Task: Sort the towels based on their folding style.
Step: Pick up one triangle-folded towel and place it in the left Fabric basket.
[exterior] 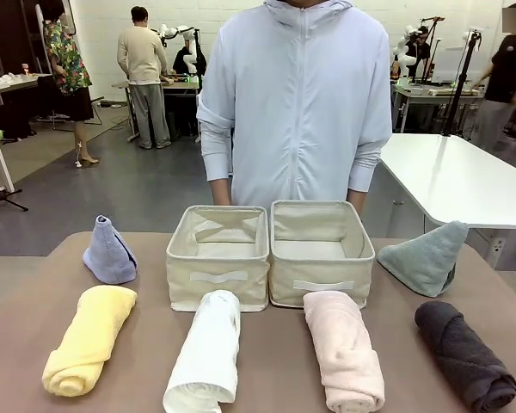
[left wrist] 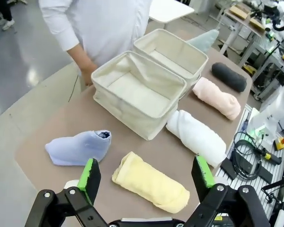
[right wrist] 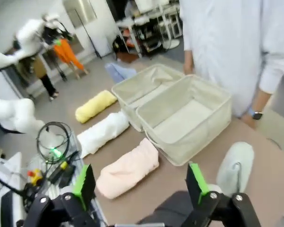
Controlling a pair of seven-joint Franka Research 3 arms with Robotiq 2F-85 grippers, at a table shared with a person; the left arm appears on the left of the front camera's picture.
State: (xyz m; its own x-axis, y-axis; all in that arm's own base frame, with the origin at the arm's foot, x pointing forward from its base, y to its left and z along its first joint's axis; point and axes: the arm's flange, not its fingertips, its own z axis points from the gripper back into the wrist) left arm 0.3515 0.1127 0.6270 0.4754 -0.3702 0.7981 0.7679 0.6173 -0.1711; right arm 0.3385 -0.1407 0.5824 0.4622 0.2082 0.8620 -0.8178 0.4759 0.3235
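Step in hand: nothing gripped yet; by my judgement, the first pick of the sort.
Left jaws (left wrist: 147,177): spread wide, empty, hanging over the yellow roll (left wrist: 150,182), the nearest candidate.
Right jaws (right wrist: 141,183): spread wide, empty, above the pink roll (right wrist: 128,168); a dark grey roll (right wrist: 168,213) lies just beneath.
Doing it well: I would straddle a roll across its middle and pinch at mid-length so that it stays wound; rolls to 1 bin, cones to the other.
Left bin (exterior: 218,280): empty, fabric liner slumped inside.
Right bin (exterior: 320,275): empty; touching the left bin.
Rolls in the front view: yellow at 8 o'clock of the bins, white roll (exterior: 206,353) and pink at 6, dark grey at 4.
Cones: lavender cone (exterior: 109,251) at 9 o'clock, sage cone (exterior: 427,256) at 3.
Counter (exterior: 26,310): carries all 6 towels, none inside a bin.
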